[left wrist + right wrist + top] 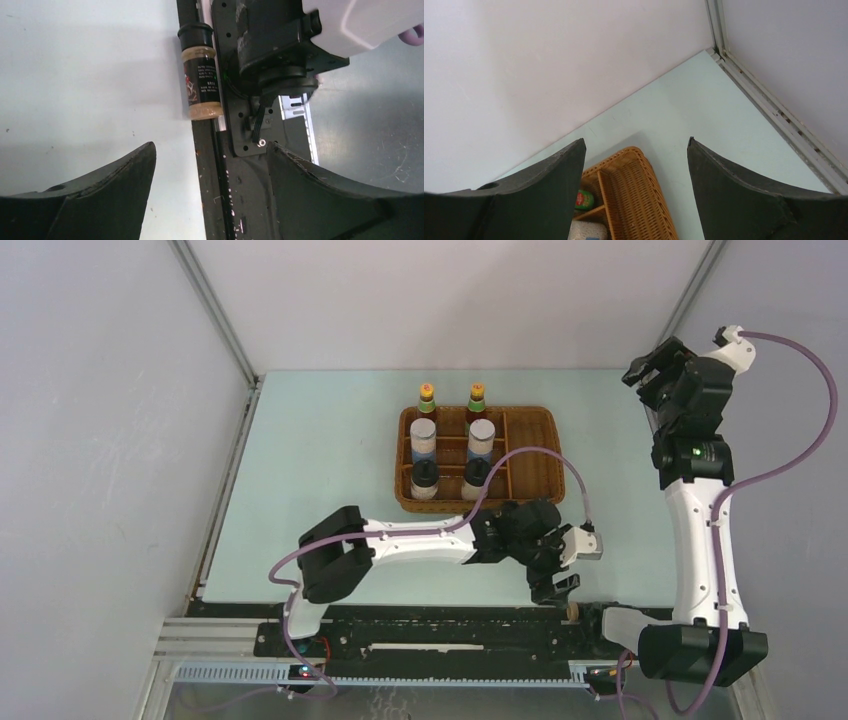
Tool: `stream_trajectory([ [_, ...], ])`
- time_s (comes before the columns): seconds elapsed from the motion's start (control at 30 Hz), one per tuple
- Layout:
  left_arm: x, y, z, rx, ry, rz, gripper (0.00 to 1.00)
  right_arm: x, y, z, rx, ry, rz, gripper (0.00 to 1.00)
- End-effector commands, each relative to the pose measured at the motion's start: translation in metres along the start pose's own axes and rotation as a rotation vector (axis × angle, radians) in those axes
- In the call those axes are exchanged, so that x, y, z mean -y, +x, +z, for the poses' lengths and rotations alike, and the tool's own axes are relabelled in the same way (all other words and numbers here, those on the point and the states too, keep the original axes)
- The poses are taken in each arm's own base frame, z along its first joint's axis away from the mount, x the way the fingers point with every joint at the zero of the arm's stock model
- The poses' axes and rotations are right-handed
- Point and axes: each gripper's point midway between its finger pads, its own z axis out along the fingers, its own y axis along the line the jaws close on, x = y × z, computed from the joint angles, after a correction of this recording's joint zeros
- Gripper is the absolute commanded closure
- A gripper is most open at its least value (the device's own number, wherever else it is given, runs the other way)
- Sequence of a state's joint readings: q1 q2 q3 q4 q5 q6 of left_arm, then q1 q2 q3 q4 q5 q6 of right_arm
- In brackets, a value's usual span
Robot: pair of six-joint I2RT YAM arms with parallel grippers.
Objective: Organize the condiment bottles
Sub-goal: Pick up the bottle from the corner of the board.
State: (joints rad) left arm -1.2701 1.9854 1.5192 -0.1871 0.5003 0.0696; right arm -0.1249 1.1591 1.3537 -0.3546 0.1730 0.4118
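Pale green table (300,470). Tiny dark bottle (201,75) is laid on side at near edge, against black rail (207,165). Left gripper (210,150) is held apart just beside it, empty; right gripper (636,145) likewise, above far right corner. Bottle is judged light, stiff, easily rolled; labelled middle is to be taken.

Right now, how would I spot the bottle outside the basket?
Look at the table's near edge, where the black rail runs. A tiny bottle lies on its side along that rail, by the left gripper. Unlike the basket's upright bottles, it is alone; it is black-capped, tan-filled.
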Motion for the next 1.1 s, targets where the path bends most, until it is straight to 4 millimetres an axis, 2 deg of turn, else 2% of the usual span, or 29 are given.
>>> stream_trajectory([
  [0.0,-0.007,-0.019,0.010,0.093,-0.020,0.023,0.15,-0.011,-0.030,-0.004,0.058,-0.024,0.013,0.17],
  [0.17,-0.018,-0.014,0.017,0.103,-0.056,0.034,0.16,-0.015,-0.040,-0.005,0.073,-0.028,0.006,0.17],
  [0.47,-0.024,0.002,0.030,0.092,-0.058,0.027,0.17,-0.021,-0.049,-0.003,0.087,-0.041,0.010,0.17],
  [0.73,-0.020,0.021,0.039,0.061,-0.038,0.015,0.18,-0.023,-0.053,0.001,0.096,-0.045,0.015,0.17],
  [1.07,-0.009,0.030,0.051,0.048,-0.006,0.010,0.18,-0.025,-0.051,0.003,0.094,-0.050,0.017,0.17],
])
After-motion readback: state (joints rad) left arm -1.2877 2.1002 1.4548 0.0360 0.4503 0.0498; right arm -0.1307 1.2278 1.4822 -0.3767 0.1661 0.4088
